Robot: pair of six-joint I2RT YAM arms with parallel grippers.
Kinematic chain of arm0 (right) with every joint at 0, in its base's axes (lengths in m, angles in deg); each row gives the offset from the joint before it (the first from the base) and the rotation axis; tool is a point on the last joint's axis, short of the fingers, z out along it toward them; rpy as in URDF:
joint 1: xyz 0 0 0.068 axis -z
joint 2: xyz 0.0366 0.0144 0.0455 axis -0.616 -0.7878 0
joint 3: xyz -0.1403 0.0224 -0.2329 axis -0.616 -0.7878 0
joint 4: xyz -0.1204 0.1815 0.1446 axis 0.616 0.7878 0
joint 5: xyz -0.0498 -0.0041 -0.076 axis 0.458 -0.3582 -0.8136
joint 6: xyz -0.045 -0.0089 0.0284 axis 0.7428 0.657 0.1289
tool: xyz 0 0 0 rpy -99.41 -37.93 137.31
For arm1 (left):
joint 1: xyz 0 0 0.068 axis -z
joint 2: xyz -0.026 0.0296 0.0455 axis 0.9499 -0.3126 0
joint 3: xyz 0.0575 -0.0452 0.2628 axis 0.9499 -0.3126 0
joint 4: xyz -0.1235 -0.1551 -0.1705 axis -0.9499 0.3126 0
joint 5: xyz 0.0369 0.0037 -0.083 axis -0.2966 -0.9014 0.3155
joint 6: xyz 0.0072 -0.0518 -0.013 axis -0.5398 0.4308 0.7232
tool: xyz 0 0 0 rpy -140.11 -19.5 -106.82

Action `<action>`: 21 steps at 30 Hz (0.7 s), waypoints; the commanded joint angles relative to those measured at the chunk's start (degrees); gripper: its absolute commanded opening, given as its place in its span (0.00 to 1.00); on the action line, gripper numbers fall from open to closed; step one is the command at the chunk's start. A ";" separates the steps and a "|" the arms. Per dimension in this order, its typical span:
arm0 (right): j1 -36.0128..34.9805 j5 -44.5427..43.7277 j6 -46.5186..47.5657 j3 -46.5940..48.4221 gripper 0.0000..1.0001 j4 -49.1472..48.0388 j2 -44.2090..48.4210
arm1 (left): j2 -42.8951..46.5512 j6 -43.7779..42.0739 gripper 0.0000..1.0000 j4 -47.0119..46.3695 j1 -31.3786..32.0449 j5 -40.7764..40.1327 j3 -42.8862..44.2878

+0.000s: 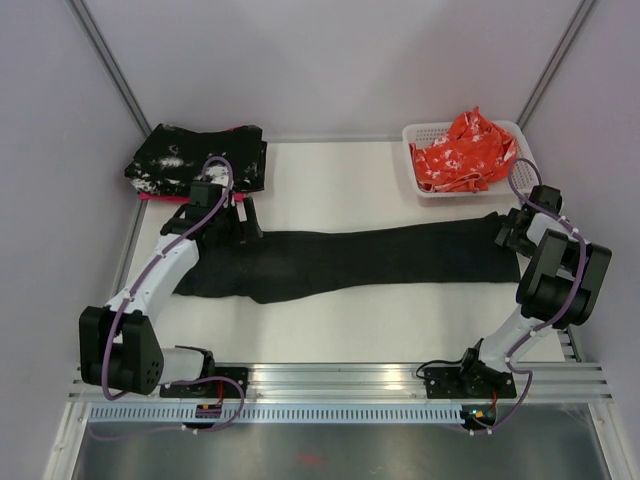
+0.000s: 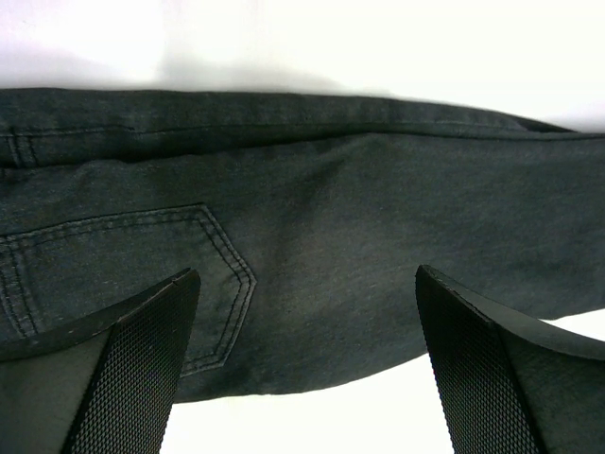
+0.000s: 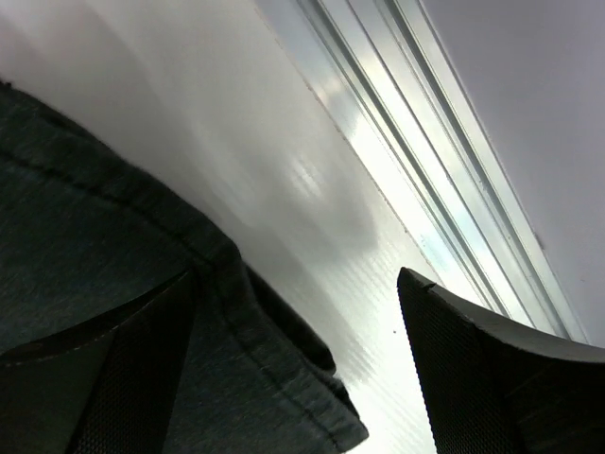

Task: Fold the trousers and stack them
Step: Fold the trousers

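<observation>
table (image 1: pixel 400 320): white; everything i see rests on it.
trousers (image 1: pixel 350 262): black, laid out flat across the middle of the table, waist to the left, leg ends to the right.
speckled cloth (image 1: pixel 190 160): folded, far left corner, just behind the waist.
basket (image 1: pixel 412 150): white, far right corner, with the orange-red cloth (image 1: pixel 465 150) heaped in it.
left gripper (image 2: pixel 307 274): well above the waist end, by a stitched back pocket (image 2: pixel 142 255); jaws spread wide, gripping nothing.
right gripper (image 3: pixel 298 274): at the leg end; jaws wide, one finger (image 3: pixel 95 378) over cloth, the other over bare table.

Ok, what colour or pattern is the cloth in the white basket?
Orange-red cloth with a small white print, in the basket; best seen in the top external view.
</observation>
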 commanded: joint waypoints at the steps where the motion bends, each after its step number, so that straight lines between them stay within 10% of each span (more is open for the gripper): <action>1: 1.88 5.49 -1.25 2.33 0.92 -1.61 -2.01 | -0.54 -3.17 1.00 0.09 0.24 1.62 0.74; 9: 1.88 21.15 -5.73 -0.30 0.66 -6.62 -8.78 | 1.74 -1.23 1.00 3.87 0.24 -0.84 2.41; 16: 1.88 19.92 -7.49 -3.39 0.00 -6.72 -8.16 | 1.48 -0.79 1.00 6.33 0.24 -2.17 4.78; 21: 1.88 20.71 -10.03 -2.77 0.00 -3.03 -1.85 | 1.31 1.31 1.00 7.74 -0.46 -8.04 6.81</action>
